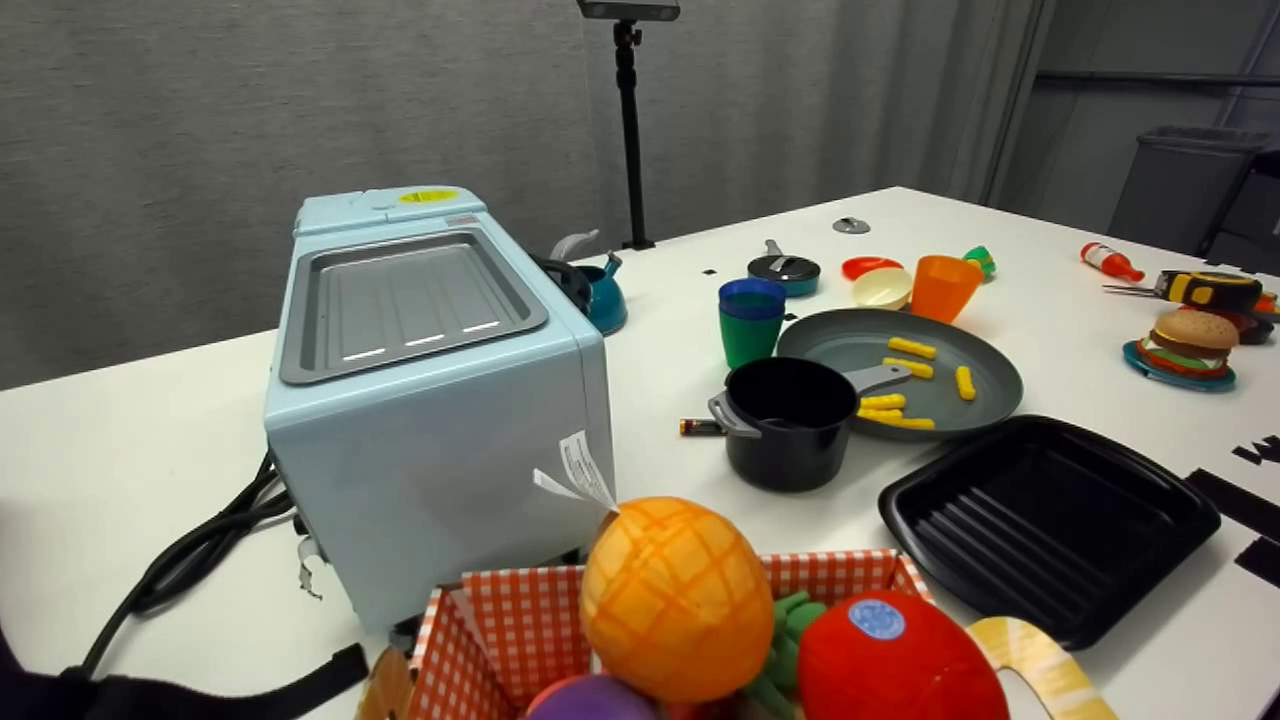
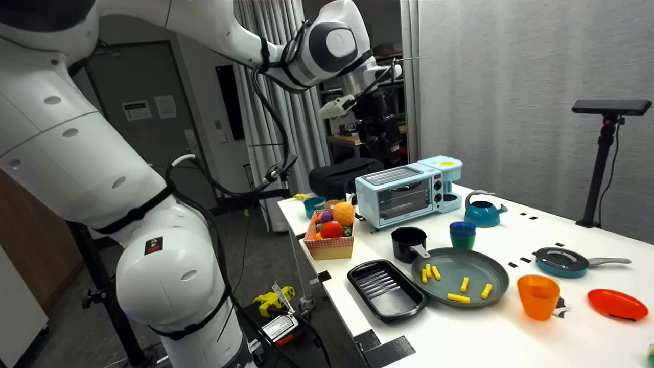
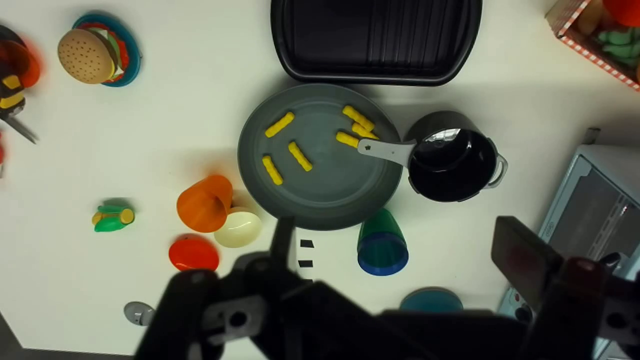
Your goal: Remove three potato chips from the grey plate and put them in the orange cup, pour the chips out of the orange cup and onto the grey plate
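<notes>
The grey plate (image 1: 985, 375) lies on the white table and also shows in an exterior view (image 2: 480, 260) and in the wrist view (image 3: 330, 200). Several yellow potato chips (image 3: 300, 156) lie spread on it; some are near the black pot's handle, which partly covers one. The orange cup (image 2: 538, 296) stands upright beside the plate; it also shows in an exterior view (image 1: 945, 288) and in the wrist view (image 3: 204, 204). I see no chips in it, but its bottom is not clearly visible. My gripper (image 3: 395, 225) is open and empty, high above the table (image 2: 380, 135).
The black pot (image 3: 450, 160) stands at the plate's rim with its handle over the plate. The black ridged tray (image 2: 386, 291) and the stacked green and blue cups (image 3: 382, 245) are also beside the plate. A cream bowl (image 3: 238, 227) touches the orange cup. A blue toaster oven (image 2: 403, 194) stands nearby.
</notes>
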Tool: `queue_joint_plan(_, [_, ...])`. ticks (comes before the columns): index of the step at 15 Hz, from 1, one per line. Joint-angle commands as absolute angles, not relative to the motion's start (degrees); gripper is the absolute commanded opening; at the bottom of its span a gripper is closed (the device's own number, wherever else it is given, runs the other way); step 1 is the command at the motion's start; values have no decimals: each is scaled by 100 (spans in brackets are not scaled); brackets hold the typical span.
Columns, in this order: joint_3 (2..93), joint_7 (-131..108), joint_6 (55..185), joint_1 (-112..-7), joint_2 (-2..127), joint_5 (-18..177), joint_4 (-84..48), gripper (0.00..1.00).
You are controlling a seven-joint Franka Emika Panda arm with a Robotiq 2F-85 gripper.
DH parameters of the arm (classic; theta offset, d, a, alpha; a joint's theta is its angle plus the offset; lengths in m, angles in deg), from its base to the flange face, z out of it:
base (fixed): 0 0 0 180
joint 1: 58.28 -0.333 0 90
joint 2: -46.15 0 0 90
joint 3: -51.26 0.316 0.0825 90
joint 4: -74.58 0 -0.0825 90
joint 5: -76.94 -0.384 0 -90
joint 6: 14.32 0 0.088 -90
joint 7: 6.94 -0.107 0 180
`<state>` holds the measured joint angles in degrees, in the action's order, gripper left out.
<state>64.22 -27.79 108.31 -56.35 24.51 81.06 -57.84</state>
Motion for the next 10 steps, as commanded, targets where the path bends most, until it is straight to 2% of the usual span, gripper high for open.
queue_joint_plan(1, [6301, -2821, 10819, -5770, 2464, 8164, -5776, 100])
queue_joint_plan(10, [5938, -2282, 10982, -5681, 3056, 8239, -5692, 100])
